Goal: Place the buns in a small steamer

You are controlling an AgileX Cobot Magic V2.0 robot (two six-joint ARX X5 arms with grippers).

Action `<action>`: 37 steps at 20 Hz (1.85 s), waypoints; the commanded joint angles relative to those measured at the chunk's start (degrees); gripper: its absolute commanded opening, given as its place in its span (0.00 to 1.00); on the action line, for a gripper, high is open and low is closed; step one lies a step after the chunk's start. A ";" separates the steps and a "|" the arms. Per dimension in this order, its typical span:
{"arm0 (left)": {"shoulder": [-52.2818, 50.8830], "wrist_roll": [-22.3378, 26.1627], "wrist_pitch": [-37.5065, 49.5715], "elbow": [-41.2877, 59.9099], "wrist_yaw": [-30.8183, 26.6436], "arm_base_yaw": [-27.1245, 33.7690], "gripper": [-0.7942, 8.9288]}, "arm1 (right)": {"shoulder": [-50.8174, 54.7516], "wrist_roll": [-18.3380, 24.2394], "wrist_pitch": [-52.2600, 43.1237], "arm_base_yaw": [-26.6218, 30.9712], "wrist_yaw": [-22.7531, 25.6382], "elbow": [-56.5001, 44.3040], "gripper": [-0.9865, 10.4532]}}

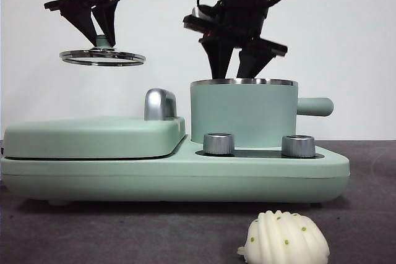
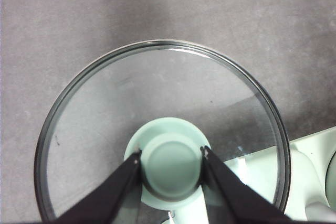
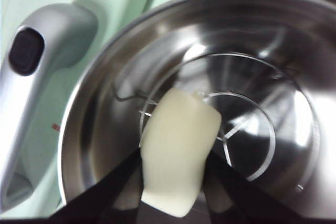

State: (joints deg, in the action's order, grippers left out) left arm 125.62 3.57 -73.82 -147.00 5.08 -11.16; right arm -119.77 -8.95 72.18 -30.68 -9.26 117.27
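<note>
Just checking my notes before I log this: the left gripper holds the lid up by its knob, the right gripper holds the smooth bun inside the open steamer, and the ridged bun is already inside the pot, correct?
Not quite. The ridged bun is not in the small steamer; the front view shows it on the table in front of the appliance. The rest stands: left gripper grips the lid by its knob, and right gripper holds the smooth bun inside the open pot.

Flat mint-green griddle section (image 1: pixel 93 137) at nine o'clock of centre, closed, with chrome handle (image 1: pixel 159 104) upright at its one o'clock corner. Two steel knobs (image 1: pixel 218 143) at five o'clock of centre. Dark grey table (image 1: pixel 124 227) below; white wall (image 1: pixel 346 41) behind.
</note>
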 commanded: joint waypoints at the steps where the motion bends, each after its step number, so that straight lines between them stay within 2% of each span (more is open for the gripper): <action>1: -0.59 -0.24 1.09 -2.54 0.33 -0.04 0.14 | -2.38 0.79 -0.31 -0.02 -0.85 1.70 0.25; 8: -0.59 -0.24 0.92 -2.54 0.33 -0.04 0.14 | -1.88 1.05 -0.42 0.52 -0.81 2.95 0.48; 12: -0.59 -0.24 0.94 -2.54 0.33 -0.04 0.14 | -1.68 1.27 5.01 0.55 -0.50 11.67 0.48; 14: -0.59 -0.26 0.83 -2.54 0.33 -0.04 0.14 | -1.44 2.01 9.11 0.44 1.18 17.22 0.48; 18: -0.59 -0.24 0.63 -2.54 0.33 -0.09 0.14 | 5.46 1.03 9.35 -0.26 2.51 16.31 0.48; 21: -0.59 -0.28 0.55 -2.54 0.35 -0.11 0.14 | 14.86 0.37 9.35 -1.62 3.65 7.15 0.48; 24: -0.59 -0.79 0.57 -2.54 0.50 -0.11 0.14 | 26.71 -1.01 9.33 -4.26 3.78 -7.43 0.48; 26: -0.59 -0.85 0.55 -2.54 0.50 -0.15 0.14 | 33.92 -1.46 9.31 -7.08 5.53 -16.83 0.48; 30: -0.59 -1.14 0.52 -2.54 0.50 -0.15 0.14 | 43.60 -7.04 8.63 -14.14 8.94 -33.00 0.48; 33: -0.59 -1.27 0.52 -2.54 0.50 -0.42 0.14 | 48.00 -13.62 0.13 -20.15 9.14 -44.74 0.48; 37: -0.59 -1.33 0.39 -2.54 0.50 -0.98 0.14 | 47.76 -18.80 -13.20 -26.23 9.09 -57.02 0.48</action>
State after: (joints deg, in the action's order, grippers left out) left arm 125.62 2.74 -74.30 -147.00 5.13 -11.90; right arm -71.22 -25.21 59.61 -56.38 -0.27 59.66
